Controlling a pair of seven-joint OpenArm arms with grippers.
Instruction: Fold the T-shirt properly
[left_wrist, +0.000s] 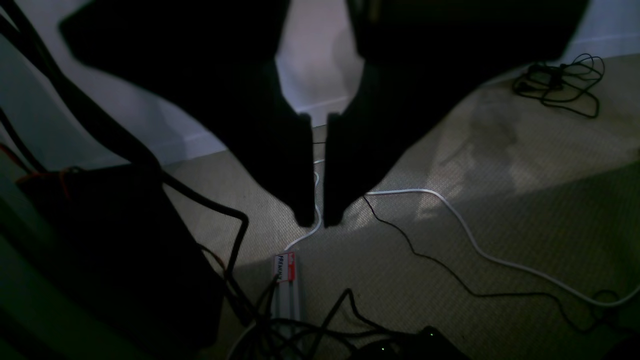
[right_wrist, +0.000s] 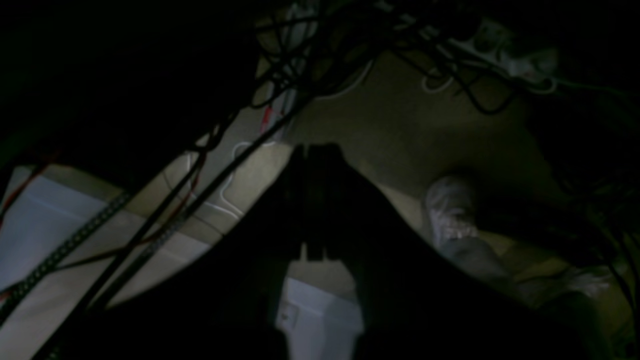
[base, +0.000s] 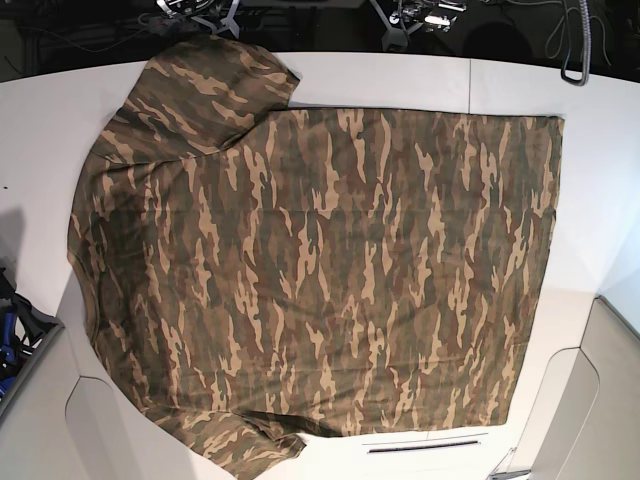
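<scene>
Nothing folded yet: shirt (base: 320, 270) spread flat across the table (base: 620, 170), one sleeve at the far-left corner, the other at the near edge. Opening step, judging by that. Next up: reaching in for a sleeve or hem. Left claw (left_wrist: 320, 215) nearly clenched, empty, over carpet (left_wrist: 500, 240). Right claw (right_wrist: 317, 155) clenched, empty too. Both well off the table, away from the shirt.

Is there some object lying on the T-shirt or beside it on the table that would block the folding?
No, nothing visible. The T-shirt lies spread flat on the white table with nothing on it. Neither gripper appears in the base view.
</scene>
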